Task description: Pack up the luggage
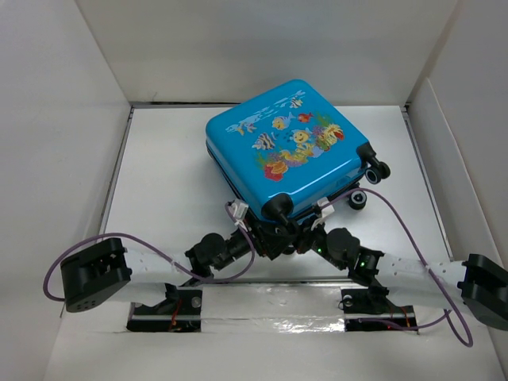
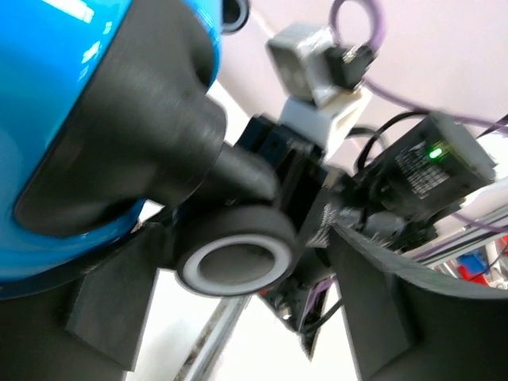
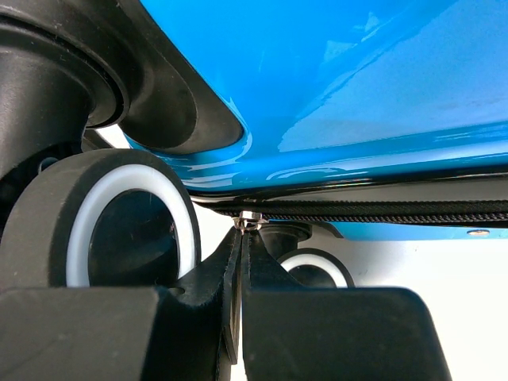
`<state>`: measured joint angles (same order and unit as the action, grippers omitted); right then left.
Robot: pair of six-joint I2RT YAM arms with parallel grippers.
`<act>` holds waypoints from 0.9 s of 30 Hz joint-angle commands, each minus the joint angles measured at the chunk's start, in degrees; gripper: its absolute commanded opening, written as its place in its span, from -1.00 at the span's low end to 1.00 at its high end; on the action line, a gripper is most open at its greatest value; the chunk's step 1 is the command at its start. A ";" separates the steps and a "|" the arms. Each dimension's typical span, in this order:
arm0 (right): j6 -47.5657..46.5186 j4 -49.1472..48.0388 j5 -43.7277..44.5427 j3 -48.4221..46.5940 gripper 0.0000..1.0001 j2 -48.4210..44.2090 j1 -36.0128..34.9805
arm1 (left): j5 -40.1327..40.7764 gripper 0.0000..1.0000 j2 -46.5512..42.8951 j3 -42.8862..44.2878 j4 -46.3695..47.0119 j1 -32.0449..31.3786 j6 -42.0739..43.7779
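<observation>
Tightly on zipper pull [image 3: 248, 221] of luggage [image 3: 357, 71], right hand [image 3: 240, 236], fingers [image 3: 317, 333] together

From above the luggage [image 1: 286, 151] hides both jaws; the tiny metal bit [image 3: 248, 221] may be its zipper pull.

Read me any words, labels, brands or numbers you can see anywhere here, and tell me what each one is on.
No text can be read in any view.
On the luggage: cartoon fish and coral print only, no legible words.
On the black module in the left wrist view: small white print, too blurred to read.
</observation>
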<state>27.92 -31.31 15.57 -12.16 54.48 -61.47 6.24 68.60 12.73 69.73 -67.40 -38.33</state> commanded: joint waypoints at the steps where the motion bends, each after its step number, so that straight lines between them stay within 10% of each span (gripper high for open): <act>1: 0.38 -7.98 -1.60 -1.11 -1.00 -0.25 0.12 | -1.23 0.55 -0.74 2.91 6.64 0.16 -1.05; 15: 0.56 -9.12 -2.21 -0.93 -1.00 2.30 0.12 | -0.09 -0.43 -12.70 5.71 -11.88 0.16 -3.51; 27: 0.82 -7.89 -3.35 -1.20 -1.00 2.12 0.12 | 5.01 -1.00 -15.69 33.02 -65.84 0.16 2.90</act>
<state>28.32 -34.70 13.80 -12.16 56.82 -61.47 8.75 53.84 35.07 10.13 -67.40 -39.72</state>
